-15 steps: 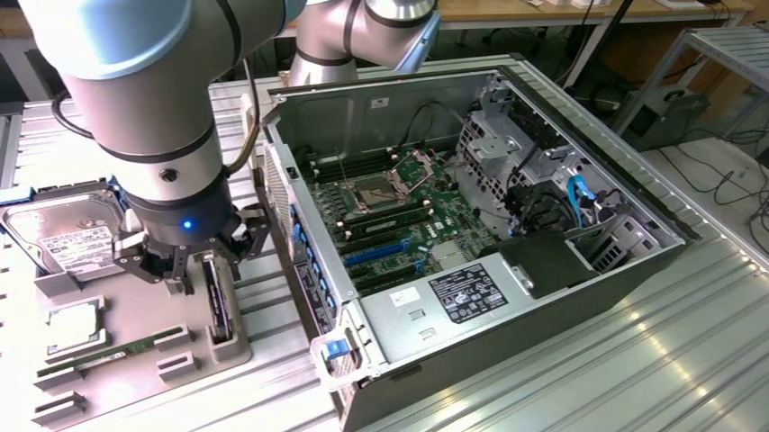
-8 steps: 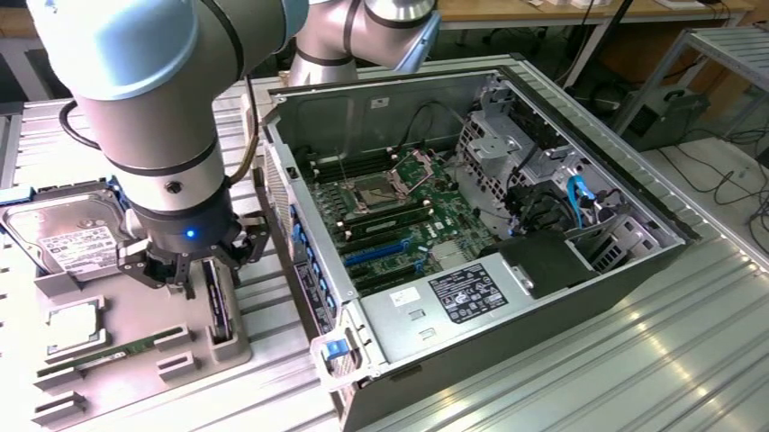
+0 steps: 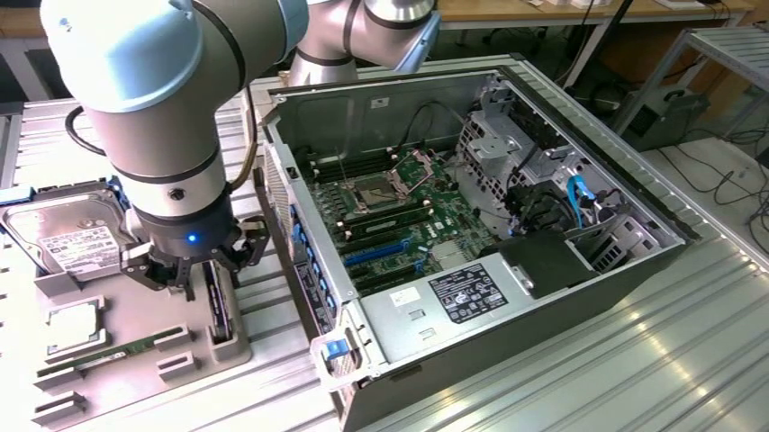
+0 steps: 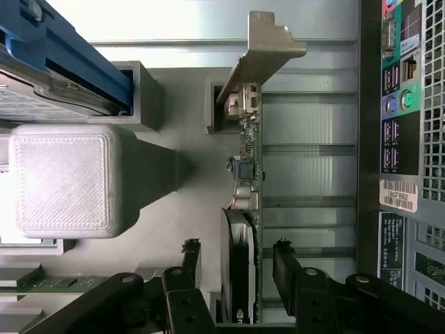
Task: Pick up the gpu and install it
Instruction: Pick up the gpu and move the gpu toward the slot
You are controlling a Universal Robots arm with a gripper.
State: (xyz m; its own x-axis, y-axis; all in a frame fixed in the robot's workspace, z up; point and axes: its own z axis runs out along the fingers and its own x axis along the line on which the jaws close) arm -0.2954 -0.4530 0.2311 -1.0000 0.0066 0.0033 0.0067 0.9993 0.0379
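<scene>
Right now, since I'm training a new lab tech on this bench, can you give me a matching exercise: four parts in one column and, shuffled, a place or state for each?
Things:
1. graphics card
2. hard drive
3. memory stick
4. computer case

Places or states:
a. standing on edge in a slot of the grey tray
b. open, motherboard showing
c. standing on edge inside the open gripper
d. silver, white label showing

Pairs: 1-c, 2-d, 3-a, 4-b.

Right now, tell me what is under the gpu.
The gpu stands on edge in a slot of the grey holder; its lower edge and the slot's bottom are hidden.
</scene>
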